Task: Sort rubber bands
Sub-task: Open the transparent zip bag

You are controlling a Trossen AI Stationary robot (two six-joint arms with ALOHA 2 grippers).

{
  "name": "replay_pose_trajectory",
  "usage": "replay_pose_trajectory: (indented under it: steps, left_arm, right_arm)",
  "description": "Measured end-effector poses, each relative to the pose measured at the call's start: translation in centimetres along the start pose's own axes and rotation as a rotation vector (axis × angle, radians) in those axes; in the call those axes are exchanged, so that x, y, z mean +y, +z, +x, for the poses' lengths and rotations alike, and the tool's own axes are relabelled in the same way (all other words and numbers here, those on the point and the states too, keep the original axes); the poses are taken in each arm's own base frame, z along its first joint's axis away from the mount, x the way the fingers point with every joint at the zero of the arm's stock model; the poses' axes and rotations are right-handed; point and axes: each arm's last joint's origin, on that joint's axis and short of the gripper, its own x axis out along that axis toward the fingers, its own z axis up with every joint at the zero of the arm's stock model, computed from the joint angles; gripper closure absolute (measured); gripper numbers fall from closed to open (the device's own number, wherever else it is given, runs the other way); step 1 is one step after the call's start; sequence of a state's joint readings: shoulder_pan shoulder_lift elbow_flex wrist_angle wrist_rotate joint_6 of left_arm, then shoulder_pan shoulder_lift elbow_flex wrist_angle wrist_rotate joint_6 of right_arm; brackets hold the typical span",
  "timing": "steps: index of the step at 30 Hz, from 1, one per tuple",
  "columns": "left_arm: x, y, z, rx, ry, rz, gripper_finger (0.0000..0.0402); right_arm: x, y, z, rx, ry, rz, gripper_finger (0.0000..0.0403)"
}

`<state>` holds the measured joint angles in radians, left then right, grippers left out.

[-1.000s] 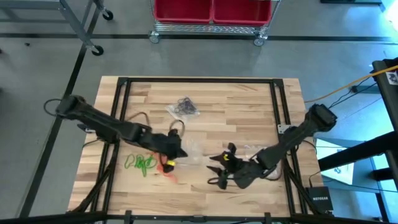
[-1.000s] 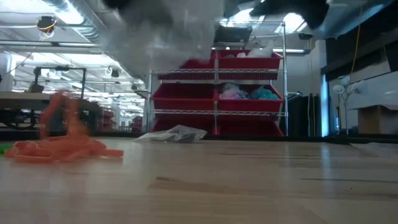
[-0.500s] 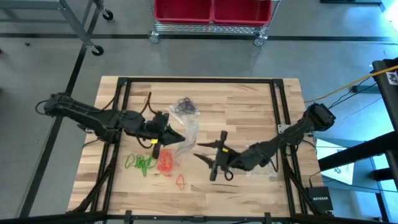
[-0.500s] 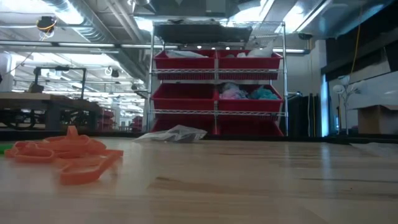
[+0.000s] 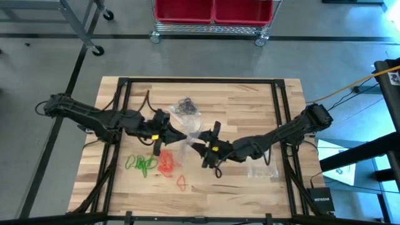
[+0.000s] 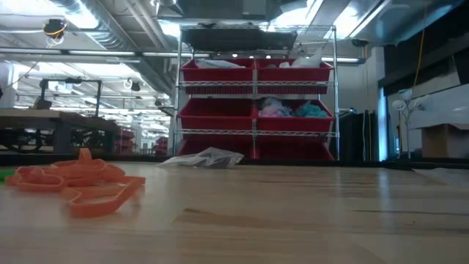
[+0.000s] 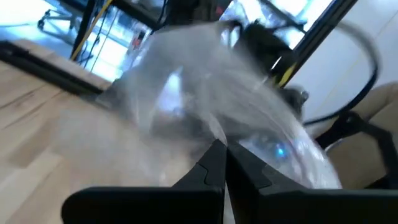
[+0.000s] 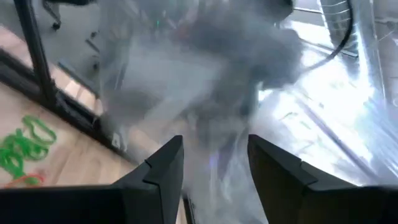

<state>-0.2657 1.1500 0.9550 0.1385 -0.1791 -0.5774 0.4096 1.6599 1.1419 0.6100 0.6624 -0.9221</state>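
Note:
My left gripper [image 5: 174, 133] is shut on a clear plastic bag [image 5: 189, 132] held up over the table's middle. My right gripper [image 5: 200, 148] stands open right beside that bag, coming from the table's right; in the right wrist view the bag [image 8: 211, 106] fills the space ahead of its spread fingers. On the table lie green rubber bands [image 5: 140, 164], an orange-red heap [image 5: 165, 164] and one loose orange-red loop [image 5: 181, 182]. Black rubber bands sit inside another clear bag [image 5: 185, 106] farther back. My left gripper pinches an edge of the clear bag [image 7: 217, 140] between its two fingers, coming level from the table's left. The bag spreads out beyond the fingertips, lifted clear of the table. My right gripper: whether its open fingers [image 8: 165, 165] touch the bag, I cannot tell.
A third clear bag [image 5: 259, 169] lies flat near the table's right front. A dark frame [image 5: 125, 112] runs round the tabletop. In the low view the orange-red bands [image 6: 73, 180] lie at the left and the bagged black bands [image 6: 205, 157] farther back.
My left gripper has risen from the orange-red heap and gone toward the far edge, lifting the bag clear; orange-red bands have dropped out onto the table. My right gripper has moved up and toward the table's left, up to the bag, and has rolled.

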Motion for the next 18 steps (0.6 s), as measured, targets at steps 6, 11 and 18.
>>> replay_pose_trajectory:
  steps: [6,11,18]
  left_arm:
    - [-0.15,0.23,0.0,-0.023,-0.015,0.003,0.0401]
    - [-0.12,0.15,0.09,-0.022,-0.012,0.01,0.0401]
    - [-0.09,0.18,0.1,-0.026,-0.007,0.025,0.0401]
  right_arm:
    - [0.1,0.1,0.07,-0.015,-0.018,0.001,0.0233]
    - [-0.26,0.52,0.11,-0.059,-0.025,0.076,0.0234]
    - [-0.45,0.73,0.13,-0.079,-0.025,0.213,0.0335]
